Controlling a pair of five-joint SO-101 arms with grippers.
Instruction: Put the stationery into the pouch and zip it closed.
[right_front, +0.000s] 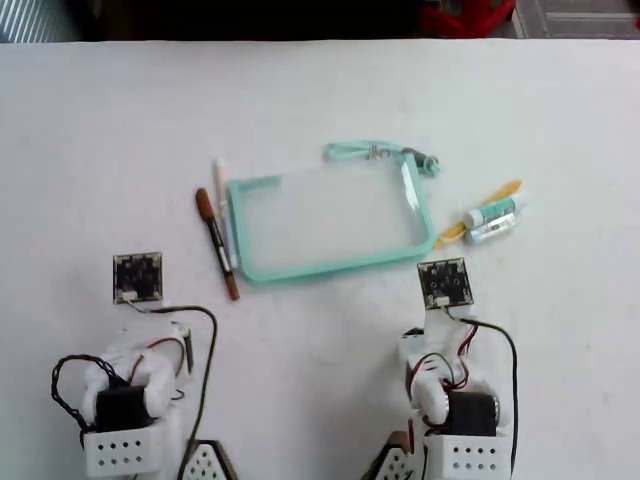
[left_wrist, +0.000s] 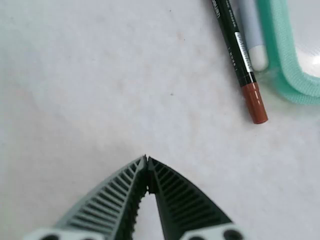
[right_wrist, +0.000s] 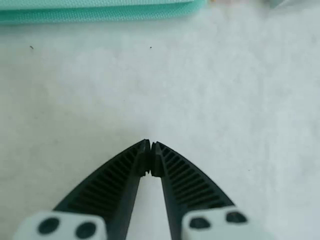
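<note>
the left gripper (left_wrist: 147, 159) and right gripper (right_wrist: 150, 145) each had their tips pressed together on nothing, low over the table (right_front: 100, 120). the pouch (right_front: 335, 262) lay flat mid-table, a brown pen (right_front: 217, 245) and a white pen (right_front: 222, 200) just beside its left edge, small tubes (right_front: 492, 218) near its right.

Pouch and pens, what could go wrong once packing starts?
The brown-capped pen and white pen lie side by side against the pouch edge, so a grab may catch both or snag the rim. The two small tubes lie across a yellow stick and could roll. The pouch lies flat and unheld, so pushing items in may slide it.
</note>
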